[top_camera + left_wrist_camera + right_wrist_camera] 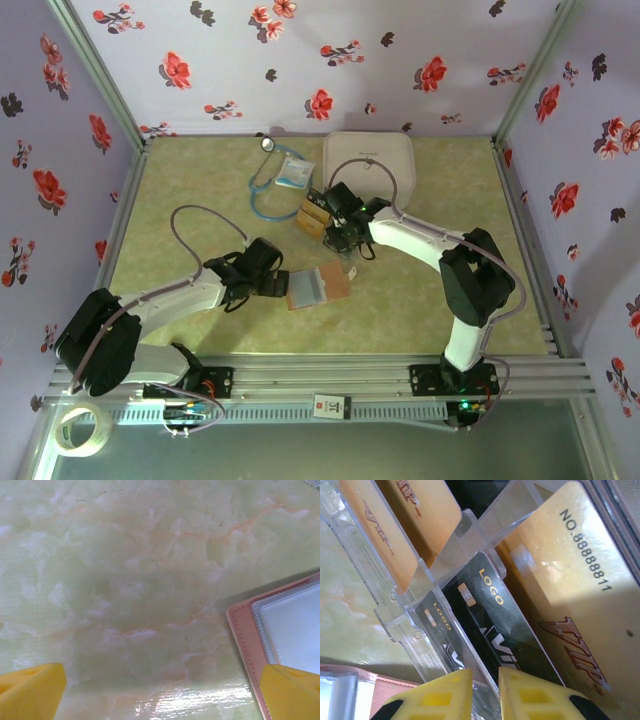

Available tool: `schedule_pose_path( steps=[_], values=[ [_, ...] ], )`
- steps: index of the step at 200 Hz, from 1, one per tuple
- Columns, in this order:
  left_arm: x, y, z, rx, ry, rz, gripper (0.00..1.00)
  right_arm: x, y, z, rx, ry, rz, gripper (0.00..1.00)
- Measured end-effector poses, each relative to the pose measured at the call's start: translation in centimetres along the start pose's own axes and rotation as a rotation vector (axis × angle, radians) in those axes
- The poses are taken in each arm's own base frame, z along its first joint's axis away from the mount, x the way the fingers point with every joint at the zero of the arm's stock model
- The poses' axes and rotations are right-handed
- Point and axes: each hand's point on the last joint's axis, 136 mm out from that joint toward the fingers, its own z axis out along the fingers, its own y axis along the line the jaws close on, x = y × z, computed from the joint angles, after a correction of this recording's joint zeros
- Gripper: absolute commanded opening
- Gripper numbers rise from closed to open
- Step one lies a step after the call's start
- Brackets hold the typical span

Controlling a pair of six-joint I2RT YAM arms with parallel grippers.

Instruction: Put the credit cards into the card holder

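Count, top view, left to right: 1 tape roll (80, 430), 1 stethoscope (268, 190), 1 white-blue packet (295, 172), 1 card holder (318, 285), 1 white case (368, 165). Right wrist view: 5 credit cards (580, 580), 3 gold and 2 black, standing in the slots of 1 clear rack (395, 615).

Left tool (160, 695) fully released, fingers wide apart, low over the green marble bench (450, 200), just left of the holder. Right-hand pad (290, 690) overlapping the holder's corner in the wrist view; contact unclear.

Holder: pinkish-brown, stitched edge, greyish clear pockets, lying open and flat mid-bench between the arms. Long axis roughly left-right, right end a bit further back.

Cards: behind the holder, right of the stethoscope, just in front of the white case. Gold ones with red "VIP" and black "NO.8888811"; black ones with gold "LOGO" and a chip. Long axes upper-left to lower-right in the right wrist view.

Right tool (486, 692) over the rack, fingers nearly together, narrow slit in line with a black card's edge. Clamped or not: cannot tell.
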Motion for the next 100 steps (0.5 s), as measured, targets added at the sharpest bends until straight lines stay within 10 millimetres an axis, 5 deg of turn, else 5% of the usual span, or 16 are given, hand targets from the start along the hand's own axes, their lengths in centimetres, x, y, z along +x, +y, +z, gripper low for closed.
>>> schedule_pose_path(
  steps=[100],
  values=[
    [0.0,0.0,0.0,0.000,0.000,0.000,1.00,0.9,1.1,-0.7,-0.070,0.003,-0.010,0.17]
  ],
)
